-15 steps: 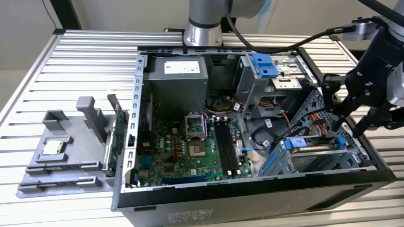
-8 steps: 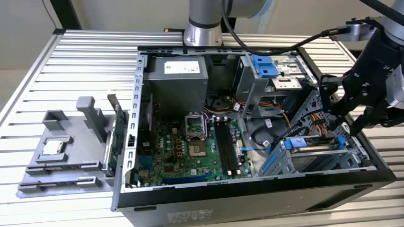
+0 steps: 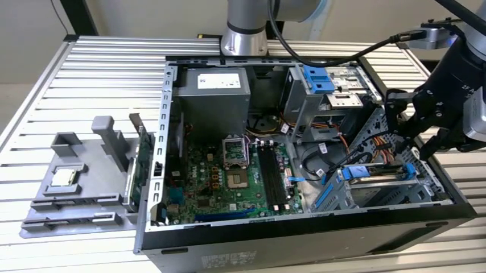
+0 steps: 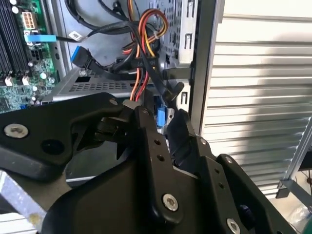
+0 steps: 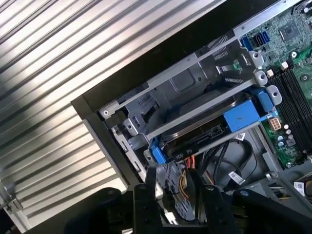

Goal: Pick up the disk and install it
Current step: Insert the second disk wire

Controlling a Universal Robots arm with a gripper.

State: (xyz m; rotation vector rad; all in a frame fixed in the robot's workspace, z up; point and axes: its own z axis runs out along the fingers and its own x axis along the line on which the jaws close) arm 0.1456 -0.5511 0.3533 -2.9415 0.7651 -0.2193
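bright | glare on table slats [image 5: 58,53] | case [image 3: 304,224] interior dim | wrist fg prob soft

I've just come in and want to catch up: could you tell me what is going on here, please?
One robot arm is working at an open computer case that lies on a slatted metal table. The disk, in its blue bracket, sits in the drive cage in the corner of the case on the exterior view's right. The gripper is open and holds nothing. It hangs close to the disk's near end, among the cables.
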